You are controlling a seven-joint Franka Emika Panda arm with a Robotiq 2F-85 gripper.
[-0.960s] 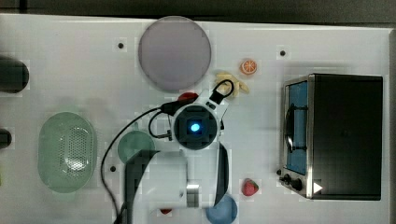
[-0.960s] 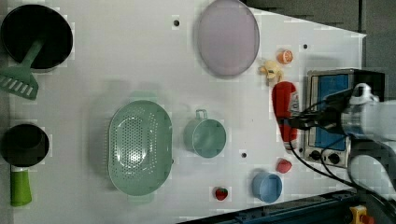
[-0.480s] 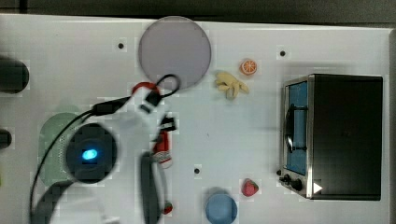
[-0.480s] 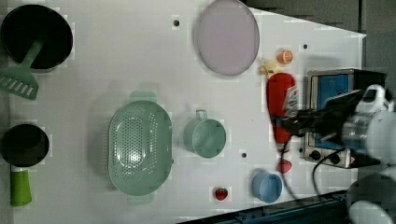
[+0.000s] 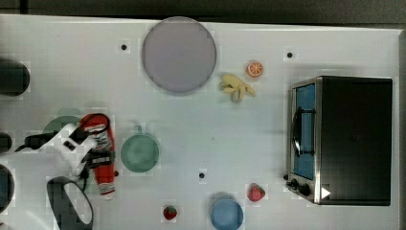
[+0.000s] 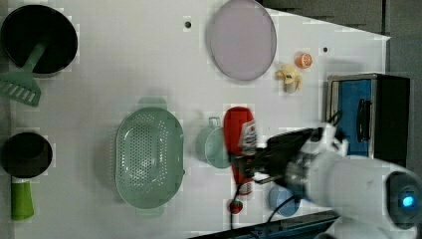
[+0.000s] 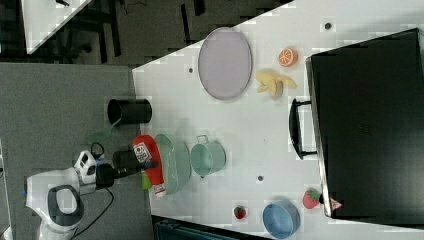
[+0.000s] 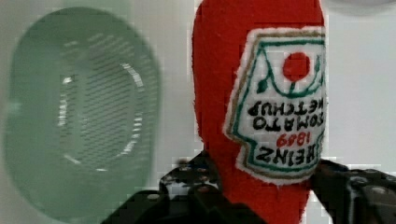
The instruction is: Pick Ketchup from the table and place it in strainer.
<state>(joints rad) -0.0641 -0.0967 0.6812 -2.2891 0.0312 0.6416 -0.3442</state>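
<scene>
The ketchup (image 5: 104, 177) is a red plush bottle with a white tomato-ketchup label (image 8: 280, 107). My gripper (image 5: 99, 158) is shut on it across its narrow lower body and holds it off the table. The black fingers (image 8: 187, 189) press on both of its sides. The strainer (image 6: 148, 159) is a pale mint-green oval basket with a hole-dotted centre. In the top view my arm covers most of the strainer (image 5: 61, 122), and the ketchup hangs by its right rim. In the right view the ketchup (image 7: 152, 175) hangs just left of the strainer (image 7: 175, 160). The left view shows the ketchup (image 6: 238, 132) right of the strainer.
A darker green cup (image 5: 139, 152) with a handle stands right of the ketchup in the top view. A blue bowl (image 5: 226, 214) and two strawberries (image 5: 256, 192) (image 5: 169, 212) sit near the front edge. A purple plate (image 5: 179, 54), banana (image 5: 236, 86), orange slice (image 5: 254, 69) and toaster oven (image 5: 344, 139) are farther off.
My arm has carried the ketchup from the middle of the table toward the top view's left, up to the strainer's rim. The grip has held throughout.
</scene>
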